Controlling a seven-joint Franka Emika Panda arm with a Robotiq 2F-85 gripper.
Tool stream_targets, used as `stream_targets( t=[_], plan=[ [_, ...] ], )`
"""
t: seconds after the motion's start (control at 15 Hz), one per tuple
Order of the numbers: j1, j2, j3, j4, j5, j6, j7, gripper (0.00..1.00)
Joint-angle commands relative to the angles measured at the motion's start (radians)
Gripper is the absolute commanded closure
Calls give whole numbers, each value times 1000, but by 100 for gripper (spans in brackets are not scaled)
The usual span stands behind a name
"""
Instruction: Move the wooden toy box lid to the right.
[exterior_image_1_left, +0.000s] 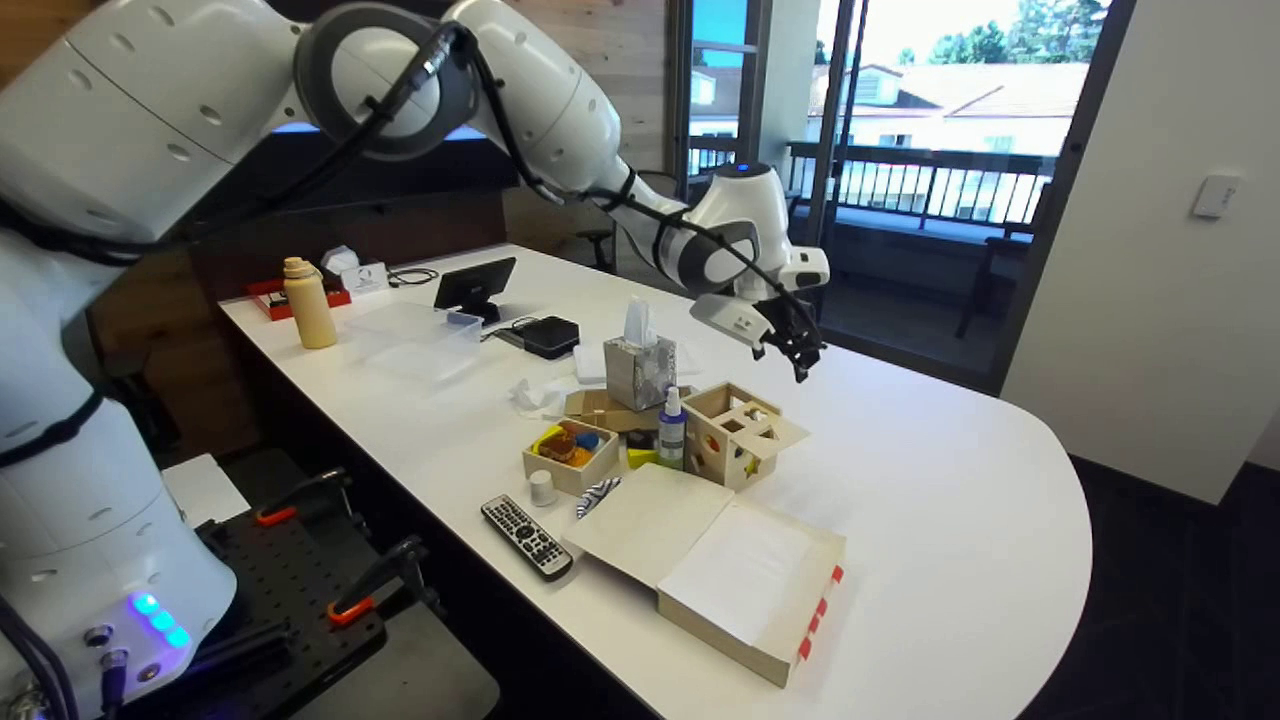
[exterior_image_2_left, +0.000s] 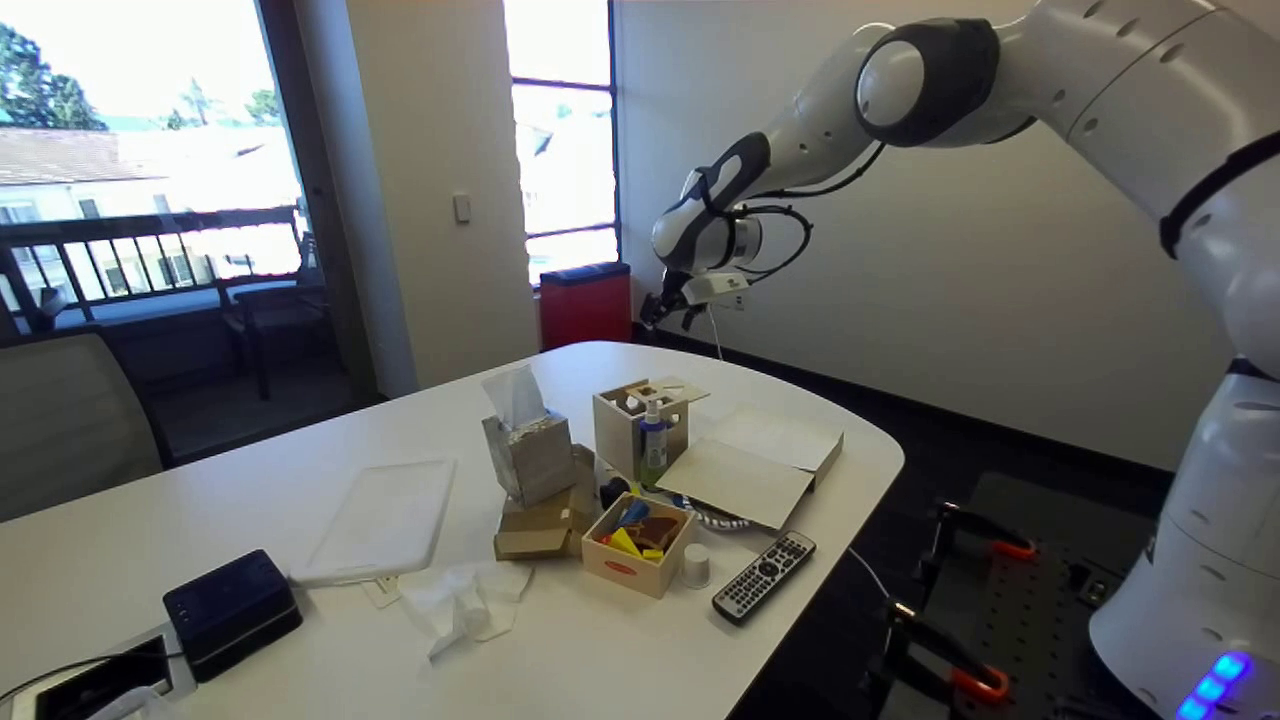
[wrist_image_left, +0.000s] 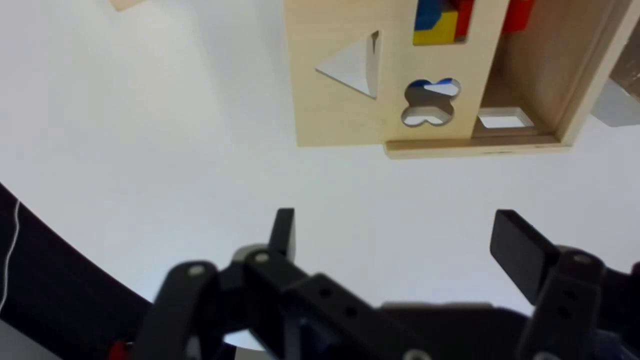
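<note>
On the white table (exterior_image_1_left: 950, 560) stands the box (exterior_image_2_left: 613, 440), its lid (wrist_image_left: 392, 70) jutting past one side; your gripper (wrist_image_left: 397, 230) hangs clear, spread and empty. Pinch the lid's overhang; expect light, stiff wood.

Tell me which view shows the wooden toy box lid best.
Wrist view: the wooden toy box lid is largest, its triangular and clover holes clear, though cropped at the top. Both exterior views show it smaller, obliquely, jutting past the box.
</note>
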Motion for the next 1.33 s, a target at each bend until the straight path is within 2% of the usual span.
stream_targets(
  t=[0.0,0.27,0.53,1.27],
  plan=[
    [-2,-210,33,-191,13,-38,-35,0],
    [32,-349,23,-298,6,-84,-26,0],
    [44,-442,33,-359,21,-194,-72,0],
    [67,-525,18,-422,40,-283,-140,0]
  ],
)
